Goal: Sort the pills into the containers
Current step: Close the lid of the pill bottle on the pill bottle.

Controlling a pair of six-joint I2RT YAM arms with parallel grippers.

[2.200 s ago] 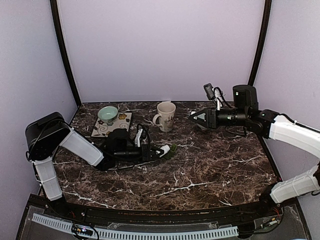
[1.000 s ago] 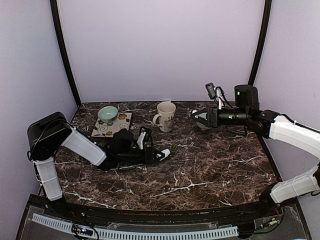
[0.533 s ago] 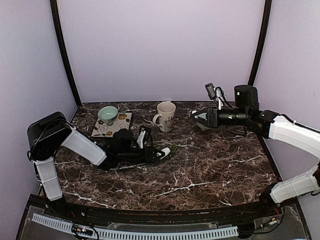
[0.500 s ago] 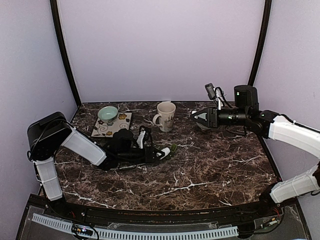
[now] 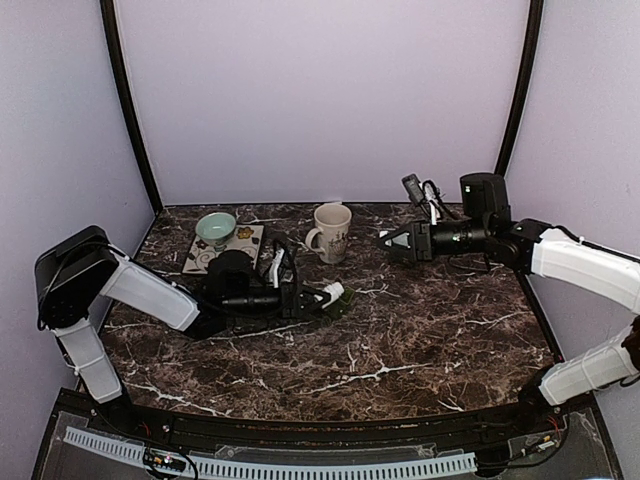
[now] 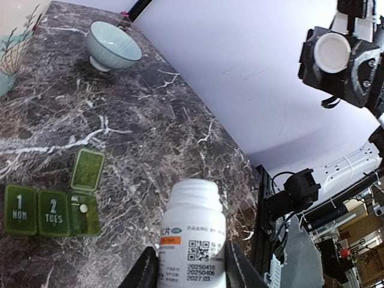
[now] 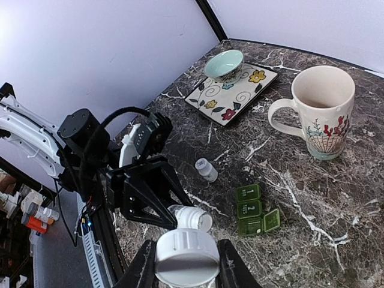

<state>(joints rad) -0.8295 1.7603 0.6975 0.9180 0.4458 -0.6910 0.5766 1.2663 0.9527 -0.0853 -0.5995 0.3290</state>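
Though only a green smudge from above, organizer legible from left wrist: lids marked 1 MON and 2 TUES shut, third cell open with lid flipped back, one white pill inside. Small vial on tabletop, plain from right wrist only.

Left arm: stretched low along tabletop, pointing right. Left pincer clamped on uncapped white bottle.

Right arm: raised, reaching leftward, well above tabletop. Right pincer pinching white cap.

Organizer flat on tabletop, just beside bottle mouth, near mug, well apart from right pincer. Bowl on patterned plate, far left.
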